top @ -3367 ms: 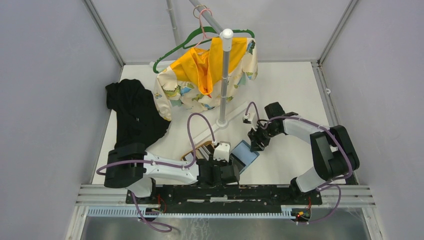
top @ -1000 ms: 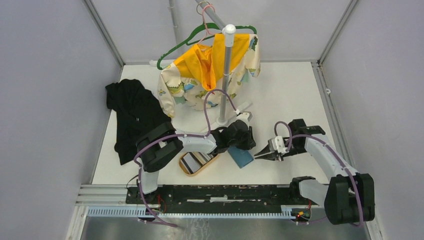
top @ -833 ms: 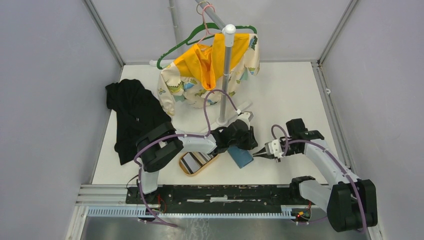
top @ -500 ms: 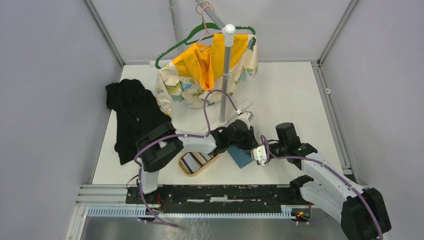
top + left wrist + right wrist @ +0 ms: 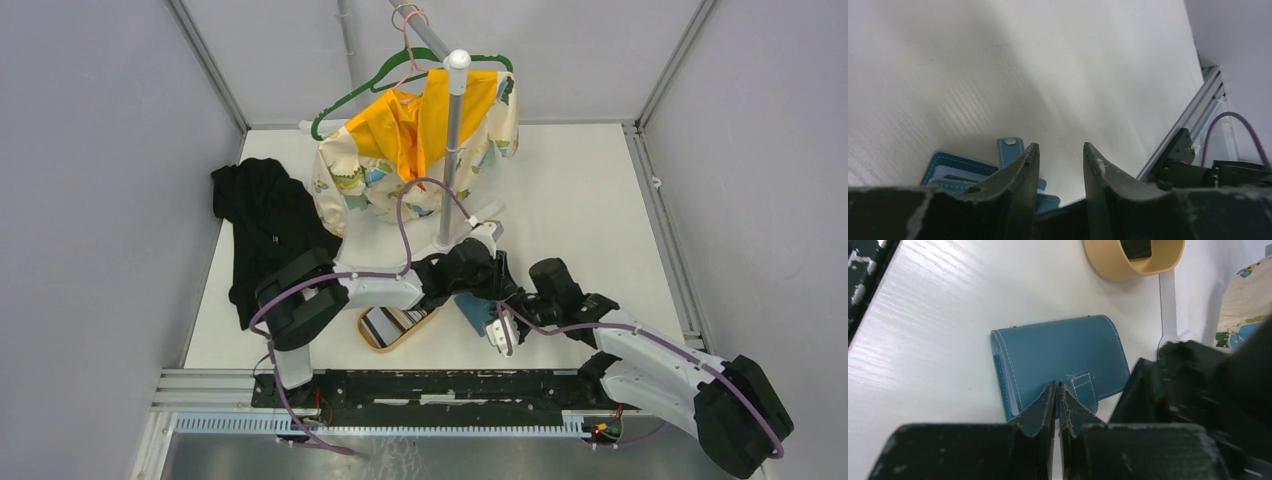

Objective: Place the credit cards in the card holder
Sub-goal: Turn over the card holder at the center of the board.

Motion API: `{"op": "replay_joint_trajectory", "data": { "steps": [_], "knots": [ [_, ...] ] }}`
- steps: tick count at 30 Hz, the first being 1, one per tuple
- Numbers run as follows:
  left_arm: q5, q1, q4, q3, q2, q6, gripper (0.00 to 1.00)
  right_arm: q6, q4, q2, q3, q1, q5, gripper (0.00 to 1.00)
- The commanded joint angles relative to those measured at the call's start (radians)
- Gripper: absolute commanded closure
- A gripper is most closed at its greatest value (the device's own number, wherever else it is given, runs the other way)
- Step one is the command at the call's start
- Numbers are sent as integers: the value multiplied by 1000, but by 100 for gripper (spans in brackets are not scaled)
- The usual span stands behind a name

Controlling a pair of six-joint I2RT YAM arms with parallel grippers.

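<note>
Two arms crowd together in the top external view, and most of what matters sits under them. The left gripper (image 5: 490,292) is buried beneath its own dark wrist, so its fingers cannot be made out from here. The right gripper (image 5: 487,322) comes in from the near right, its tips lost behind its white camera mount. Only a blue sliver of the card holder (image 5: 469,309) shows, wedged between the two tools. Off to the left gripper's side lies the oval wooden tray (image 5: 383,343), with the credit cards (image 5: 389,321) inside as dark and light stripes.

From the left wrist, the left gripper (image 5: 1059,148) stands with its fingers apart and bare table (image 5: 1058,75) and a corner of the card holder showing in the gap. The card holder (image 5: 955,167) lies low beside one finger, which covers part of it; the tab (image 5: 1010,148) sticks up just clear of that finger. The gripper's own body hides the rest.

From the right wrist, the right gripper (image 5: 1055,385) has its fingers drawn almost together, a thin slit between them. The tips sit over the closed card holder (image 5: 1058,352), just beside the tab (image 5: 1081,379). Whether they touch the leather cannot be told. Beyond the holder, the wooden tray (image 5: 1113,271) is cut off by the top edge, with something dark inside it that is too cropped to read. A blurred black bulk fills the right of this view.
</note>
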Motion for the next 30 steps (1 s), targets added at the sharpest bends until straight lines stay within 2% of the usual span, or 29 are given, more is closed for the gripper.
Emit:
{"op": "replay_joint_trajectory", "data": {
  "steps": [1,11,15,19,22,25,30],
  "knots": [
    [-69,-16,-5,0,-135,-8,54,-72,-6,24,8,6,76,90],
    [-348,-100,-214,-65,-357,61,50,-130,-72,74,20,7,71,90],
    [-425,-99,-264,-168,-431,55,40,-141,-84,93,23,8,68,90],
    [-409,-99,-289,-214,-430,55,19,-145,-95,111,28,9,71,90],
    [-409,-91,-310,-214,-399,42,9,-148,-101,115,29,10,74,90],
    [-406,-66,-327,-219,-384,22,4,-162,-112,118,28,9,74,89],
    [-283,-13,-240,-234,-373,31,4,-179,-126,126,32,9,80,90]
  ]
}}
